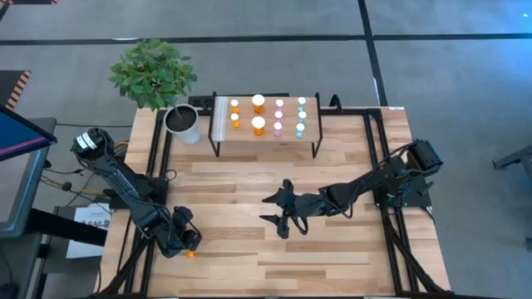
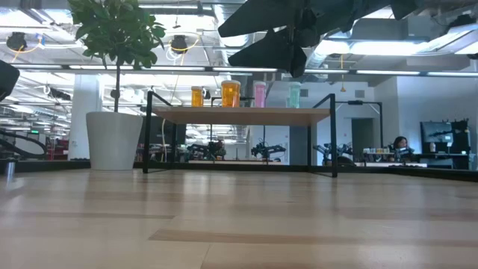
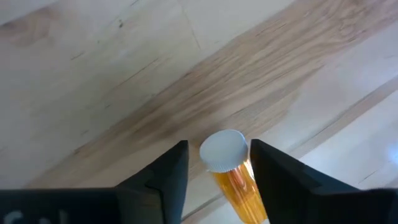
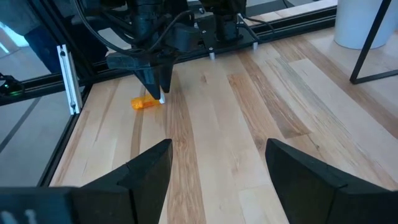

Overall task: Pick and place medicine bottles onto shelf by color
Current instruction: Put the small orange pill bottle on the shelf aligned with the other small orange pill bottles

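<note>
An orange medicine bottle [image 3: 233, 174] with a white cap [image 3: 222, 150] lies on its side on the wooden table near the left front corner [image 1: 191, 249]. My left gripper [image 3: 217, 155] points steeply down over it, one finger on each side of the cap end, and is closing. In the right wrist view the bottle's orange body [image 4: 143, 102] sticks out beside those fingers. My right gripper [image 1: 274, 209] hovers open and empty over the middle of the table. The shelf [image 1: 223, 134] at the far edge carries several orange, pink and teal bottles standing upright. My left gripper comes from above with its fingers across the lying bottle at its cap end. One finger [image 3: 264, 168] lies against the side of the cap [image 3: 242, 152]. The other finger [image 3: 177, 168] stands a narrow gap away from it. The bottle rests on the table.
A potted plant in a white pot [image 1: 183, 123] stands left of the shelf. Black frame rails [image 1: 158, 166] run along the table's left and right sides. Bare wood lies between the two grippers and in front of the shelf.
</note>
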You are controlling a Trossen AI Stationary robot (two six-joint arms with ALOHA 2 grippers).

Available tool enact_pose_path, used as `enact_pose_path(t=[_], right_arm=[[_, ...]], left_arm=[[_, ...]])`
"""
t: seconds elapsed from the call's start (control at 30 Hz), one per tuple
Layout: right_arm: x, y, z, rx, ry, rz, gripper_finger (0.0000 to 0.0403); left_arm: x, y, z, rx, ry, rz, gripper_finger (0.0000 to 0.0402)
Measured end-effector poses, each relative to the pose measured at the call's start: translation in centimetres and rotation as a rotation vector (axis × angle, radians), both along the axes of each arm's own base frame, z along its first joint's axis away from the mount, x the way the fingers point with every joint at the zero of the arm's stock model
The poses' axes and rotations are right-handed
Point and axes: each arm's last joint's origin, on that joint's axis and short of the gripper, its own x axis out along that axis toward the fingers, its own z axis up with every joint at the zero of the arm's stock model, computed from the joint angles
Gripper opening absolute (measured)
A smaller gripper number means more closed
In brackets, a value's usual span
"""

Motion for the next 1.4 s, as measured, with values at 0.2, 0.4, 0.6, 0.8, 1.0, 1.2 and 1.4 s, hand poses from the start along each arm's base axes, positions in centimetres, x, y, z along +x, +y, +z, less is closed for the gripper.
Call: enact_pose_path(t=[0.2,0.4,0.6,0.8,1.0,1.2,1.4], right_arm=[[0.0,0.0,0.0,0.0,0.0,0.0,0.0282],[0.0,0.0,0.0,0.0,0.0,0.0,0.0282],[0.0,0.0,0.0,0.0,0.0,0.0,0.0282],[0.0,0.0,0.0,0.0,0.0,0.0,0.0282],[0.0,0.0,0.0,0.0,0.0,0.0,0.0282],[0.0,0.0,0.0,0.0,0.0,0.0,0.0282],[0.0,0.0,0.0,0.0,0.0,0.0,0.0282]], left_arm=[[0.0,0.0,0.0,0.002,-0.002,-0.009,0.0126],[0.0,0.0,0.0,0.0,-0.002,-0.011,0.0105],[-0.1,0.0,0.0,-0.016,0.032,-0.023,0.0095],[-0.6,0.2,0.2,-0.031,0.085,-0.044,0.014],[-0.7,0.5,1.3,-0.056,0.022,-0.061,0.0216],[-0.6,-0.5,1.8,-0.179,0.003,-0.115,0.0264],[-1.5,-1.6,2.7,-0.282,0.132,-0.075,0.0275]])
